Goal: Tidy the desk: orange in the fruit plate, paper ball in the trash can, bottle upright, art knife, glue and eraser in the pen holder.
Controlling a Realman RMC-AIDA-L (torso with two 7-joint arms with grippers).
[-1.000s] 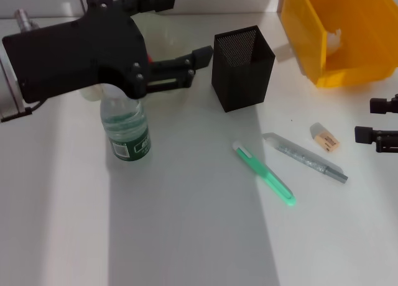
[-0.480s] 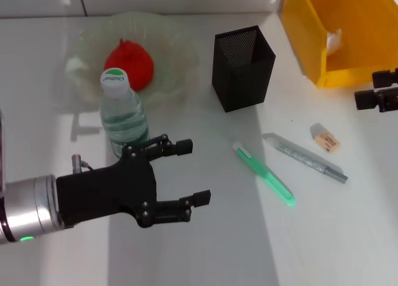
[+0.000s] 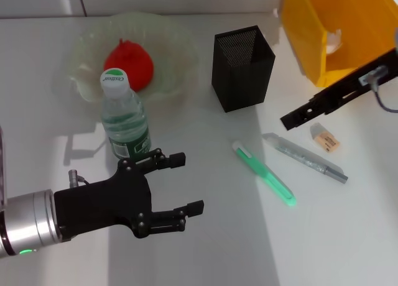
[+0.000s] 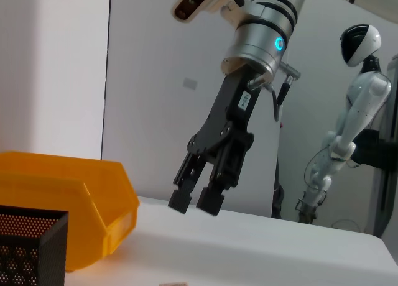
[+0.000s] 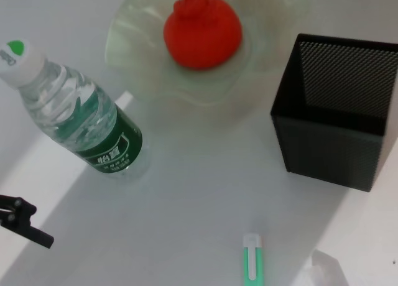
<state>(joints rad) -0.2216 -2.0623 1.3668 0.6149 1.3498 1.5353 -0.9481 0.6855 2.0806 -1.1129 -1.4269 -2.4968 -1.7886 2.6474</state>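
Note:
The orange [image 3: 127, 63] lies in the fruit plate [image 3: 177, 46]. The bottle [image 3: 124, 121] stands upright in front of the plate. The pen holder [image 3: 242, 68] stands mid-table. A green art knife [image 3: 264, 174], a grey glue stick [image 3: 305, 156] and the eraser [image 3: 324, 138] lie on the table to its right front. The paper ball [image 3: 334, 40] is in the trash can [image 3: 311, 37]. My left gripper [image 3: 186, 181] is open and empty, just in front of the bottle. My right gripper [image 3: 292, 119] hovers left of the eraser, with nothing between its fingers [image 4: 210, 202], which stand wide apart.
In the right wrist view the bottle [image 5: 93, 124], orange [image 5: 202, 28], pen holder [image 5: 336, 112] and art knife [image 5: 252, 264] show from above. A white wall runs behind the table. Bare tabletop lies at the front right.
My left arm has pulled back from above the bottle to the table's front left. My right gripper has swung in from the right edge to beside the eraser.

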